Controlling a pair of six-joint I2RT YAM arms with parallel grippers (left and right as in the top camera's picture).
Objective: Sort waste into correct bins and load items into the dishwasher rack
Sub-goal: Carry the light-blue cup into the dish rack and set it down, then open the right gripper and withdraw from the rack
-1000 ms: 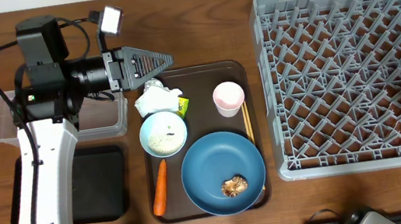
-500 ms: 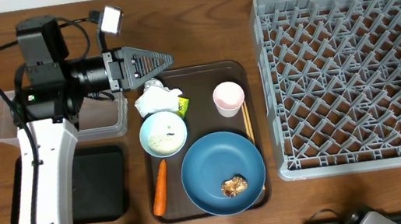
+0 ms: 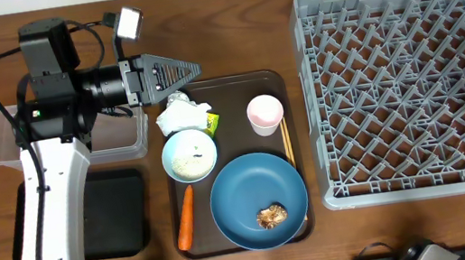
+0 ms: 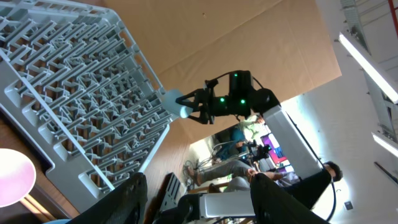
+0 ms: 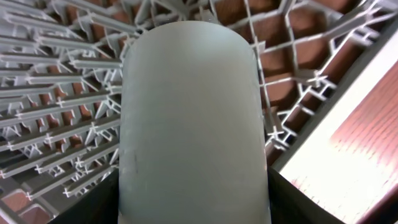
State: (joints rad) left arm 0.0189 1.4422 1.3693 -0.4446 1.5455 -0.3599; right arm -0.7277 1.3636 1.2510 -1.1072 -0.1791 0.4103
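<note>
Over the outer right edge of the dishwasher rack [image 3: 309,101], your right gripper [image 4: 189,107] is clamped around the light-blue cup [image 5: 193,124]. It holds the cup above the lattice floor, so I judge you are placing it among the pegs, though whether it touches them I cannot tell. Your left gripper [image 3: 190,67] hovers with its fingers about half open and nothing between them. It sits much higher than the crumpled white paper [image 3: 180,114] at the back of the brown serving tray [image 3: 231,85], probably staged for the waste. The blue plate [image 3: 255,191], white bowl [image 3: 189,154], pinkish-white cup [image 3: 265,112], chopsticks [image 3: 289,154] and carrot [image 3: 185,219] remain on that tray.
</note>
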